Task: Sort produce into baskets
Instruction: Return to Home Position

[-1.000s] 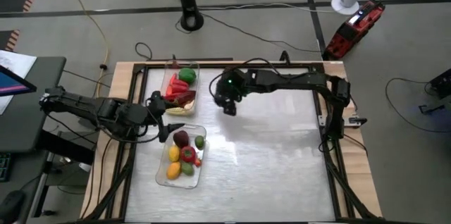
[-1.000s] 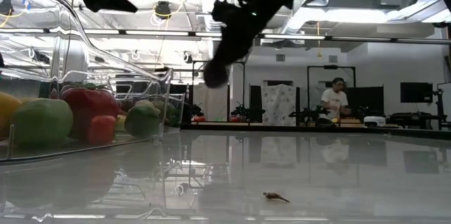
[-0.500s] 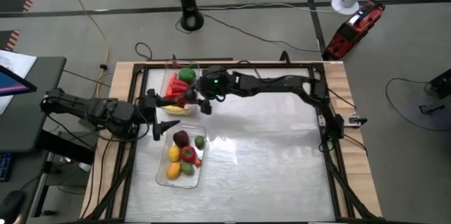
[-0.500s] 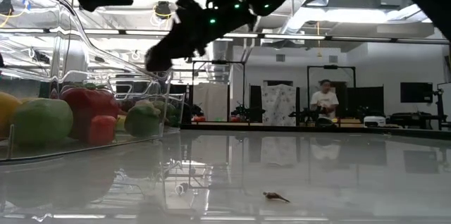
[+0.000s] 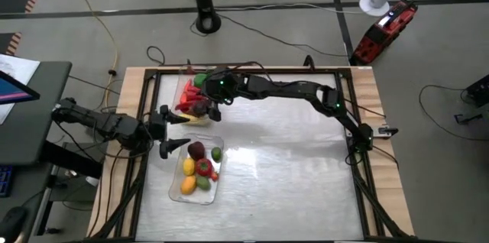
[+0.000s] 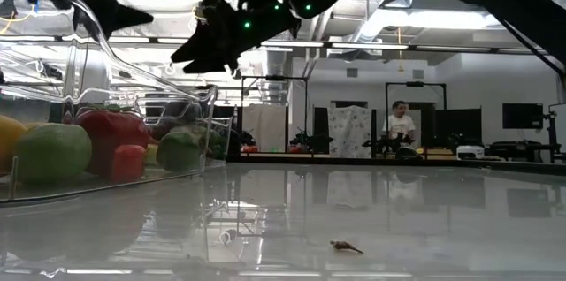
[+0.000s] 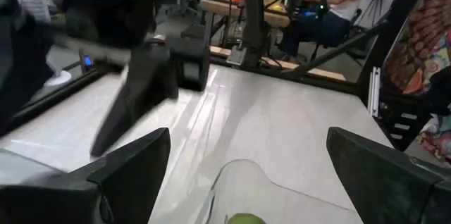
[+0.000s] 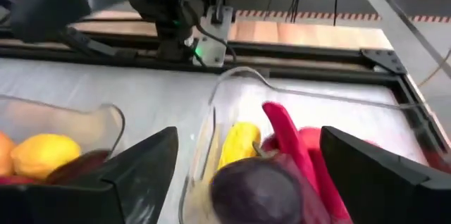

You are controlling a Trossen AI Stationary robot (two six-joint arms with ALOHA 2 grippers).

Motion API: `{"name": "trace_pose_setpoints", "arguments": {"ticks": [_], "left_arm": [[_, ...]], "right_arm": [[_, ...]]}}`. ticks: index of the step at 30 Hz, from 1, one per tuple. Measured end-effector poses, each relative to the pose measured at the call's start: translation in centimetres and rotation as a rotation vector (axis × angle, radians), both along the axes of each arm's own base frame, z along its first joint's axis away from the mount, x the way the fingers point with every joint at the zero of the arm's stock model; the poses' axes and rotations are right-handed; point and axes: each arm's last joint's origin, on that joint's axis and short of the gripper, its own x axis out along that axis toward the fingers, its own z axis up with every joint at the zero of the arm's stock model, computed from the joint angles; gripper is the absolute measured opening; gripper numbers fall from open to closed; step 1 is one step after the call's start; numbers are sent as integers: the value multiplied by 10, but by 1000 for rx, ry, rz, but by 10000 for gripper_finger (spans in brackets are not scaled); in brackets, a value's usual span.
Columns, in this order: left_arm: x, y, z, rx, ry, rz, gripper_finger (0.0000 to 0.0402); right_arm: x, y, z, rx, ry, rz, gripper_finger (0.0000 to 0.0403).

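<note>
Produce (image 5: 203, 168) fills both baskets (image 5: 173, 186). Right end effector (image 5: 206, 105), wide open, hangs low over purple fruit (image 8: 257, 189) in far basket (image 5: 183, 82); left end effector (image 5: 177, 130), wide too, close by. Pulling back cd bump rim & spill stuff.

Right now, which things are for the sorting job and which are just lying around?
For the job: top basket, bottom basket, red pepper, purple fruit, yellow fruit, right fingers over the top basket, left fingers beside the bottom basket.
Just lying about: red tool, white fan, black pole, crumb.
</note>
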Motion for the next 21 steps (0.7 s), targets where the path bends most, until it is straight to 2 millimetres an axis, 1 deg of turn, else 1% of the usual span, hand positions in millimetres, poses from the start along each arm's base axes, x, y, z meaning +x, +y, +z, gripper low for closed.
{"name": "trace_pose_setpoints", "arguments": {"ticks": [4, 5, 8, 12, 15, 21], "left_arm": [[-2, 1, -11, -22, -35, -1, 368], [-3, 1, -13, -28, -38, -5, 368], [-5, 1, -20, -44, -38, 2, 368], [-6, 2, -32, -44, -47, 5, 368], [-6, 2, -41, -33, -66, 5, 368], [-9, 4, -47, 5, -108, 52, 368]], "right_arm": [[-13, -4, 18, 1, 30, -10, 374], [-17, -3, 24, -1, 35, -9, 373], [-31, 0, 33, 3, 58, -9, 369], [-52, 17, 34, -15, 17, -6, 364], [-76, 32, 35, -59, -50, -43, 361], [-140, 58, 24, -64, -155, -146, 358]]}}
